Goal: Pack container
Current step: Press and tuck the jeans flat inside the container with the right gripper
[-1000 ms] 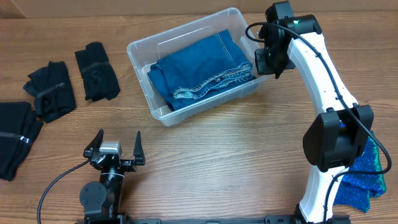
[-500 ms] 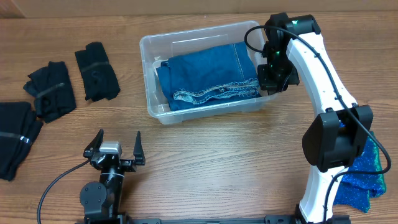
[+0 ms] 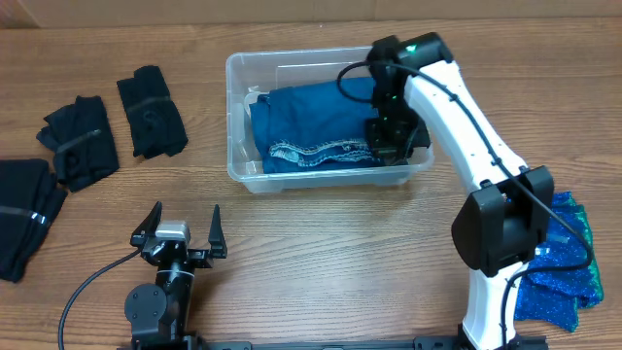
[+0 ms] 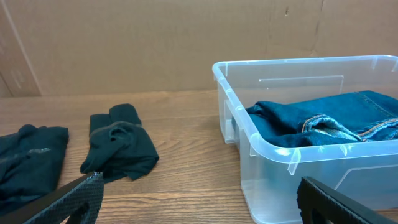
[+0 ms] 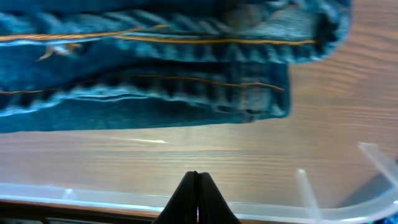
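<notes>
Here, right end effector (image 5: 196, 183), fingers pressed together, inside the container (image 3: 236, 126) at its right end.

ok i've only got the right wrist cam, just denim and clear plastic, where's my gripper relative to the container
Observer: The right gripper is over the right end of the container, above the edge of the folded jeans.
Operator: anything outside it left to pack
Observer: Black clothing bundles lie on the table, left of the container.
Operator: and the left arm
Observer: The left gripper sits open near the table's front edge, holding nothing.
</notes>
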{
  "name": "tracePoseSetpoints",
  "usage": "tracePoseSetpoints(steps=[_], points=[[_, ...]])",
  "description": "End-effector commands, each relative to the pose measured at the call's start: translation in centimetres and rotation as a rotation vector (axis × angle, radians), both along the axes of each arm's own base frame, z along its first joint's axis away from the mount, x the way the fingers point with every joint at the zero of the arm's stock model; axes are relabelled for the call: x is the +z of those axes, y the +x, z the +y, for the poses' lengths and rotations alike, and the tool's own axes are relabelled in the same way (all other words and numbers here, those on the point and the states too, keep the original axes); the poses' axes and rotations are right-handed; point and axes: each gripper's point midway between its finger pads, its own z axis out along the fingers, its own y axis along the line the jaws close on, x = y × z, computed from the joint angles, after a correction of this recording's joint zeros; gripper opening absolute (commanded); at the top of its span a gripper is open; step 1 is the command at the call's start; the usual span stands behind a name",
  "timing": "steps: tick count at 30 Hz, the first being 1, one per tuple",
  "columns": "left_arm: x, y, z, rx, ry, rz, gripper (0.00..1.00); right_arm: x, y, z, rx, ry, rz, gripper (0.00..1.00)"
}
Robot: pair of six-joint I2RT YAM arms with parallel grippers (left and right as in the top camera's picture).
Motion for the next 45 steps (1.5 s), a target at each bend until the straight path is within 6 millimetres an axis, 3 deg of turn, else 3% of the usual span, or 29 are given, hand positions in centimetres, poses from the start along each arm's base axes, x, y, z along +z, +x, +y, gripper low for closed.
tracePoseSetpoints(steps=[1,8,12,16,20,26,29,38,41,45], points=[[0.0,0.0,0.3,0.013,0.020,-0.006,1.00,0.8,-0.4,1.1,-0.027,0.032,-0.002,0.04],[0.0,0.0,0.3,0.013,0.020,-0.006,1.00,0.8,-1.0,2.4,0.002,0.046,0.003,0.04],[0.0,0.0,0.3,0.013,0.020,-0.006,1.00,0.9,1.0,3.5,0.012,0.086,-0.083,0.04],[0.0,0.0,0.3,0.013,0.020,-0.006,1.00,1.3,3.7,6.9,0.083,0.225,-0.209,0.04],[0.0,0.0,0.3,0.013,0.020,-0.006,1.00,1.8,5.0,9.9,0.133,0.300,-0.294,0.04],[0.0,0.0,0.3,0.013,0.020,-0.006,1.00,0.0,3.2,15.1,0.278,0.333,-0.321,0.04],[0.0,0.0,0.3,0.013,0.020,-0.006,1.00,-2.2,2.5,16.7,0.315,0.322,-0.304,0.04],[0.0,0.0,0.3,0.013,0.020,-0.006,1.00,-9.1,1.5,17.2,0.329,0.263,-0.183,0.04],[0.0,0.0,0.3,0.013,0.020,-0.006,1.00,-8.9,1.9,17.2,0.325,0.268,-0.194,0.04],[0.0,0.0,0.3,0.013,0.020,-0.006,1.00,-6.5,3.3,17.2,0.311,0.285,-0.234,0.04]])
